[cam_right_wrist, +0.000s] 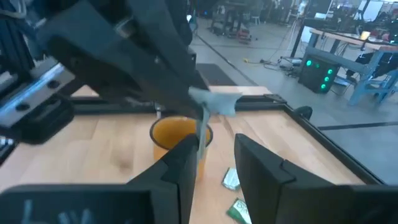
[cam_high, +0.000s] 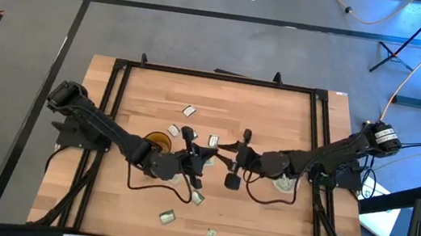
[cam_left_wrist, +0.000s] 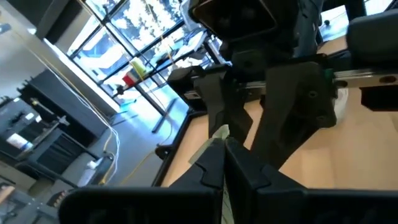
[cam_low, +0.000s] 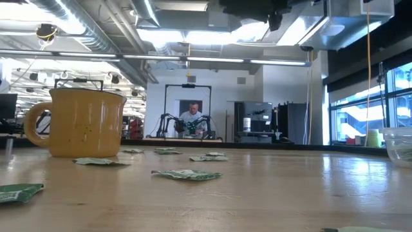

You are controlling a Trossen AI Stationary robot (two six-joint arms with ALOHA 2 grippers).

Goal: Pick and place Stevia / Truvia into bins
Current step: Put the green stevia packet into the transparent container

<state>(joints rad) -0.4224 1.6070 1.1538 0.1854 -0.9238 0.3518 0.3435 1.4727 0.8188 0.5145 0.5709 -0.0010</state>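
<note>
Stevia sachet (cam_right_wrist: 214, 101) pinched in the closed left gripper (cam_left_wrist: 224, 146), meeting the right gripper's (cam_right_wrist: 217, 152) parted jaws mid-table: a handover, judged, awaiting right-hand closure.

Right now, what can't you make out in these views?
- Clear cup: high view, mostly under the right arm; low view, cut by the edge.
- Mug contents: high view, left arm covers part; low view shows only its wall.
- Sachet print: blurred in both wrist views.
</note>
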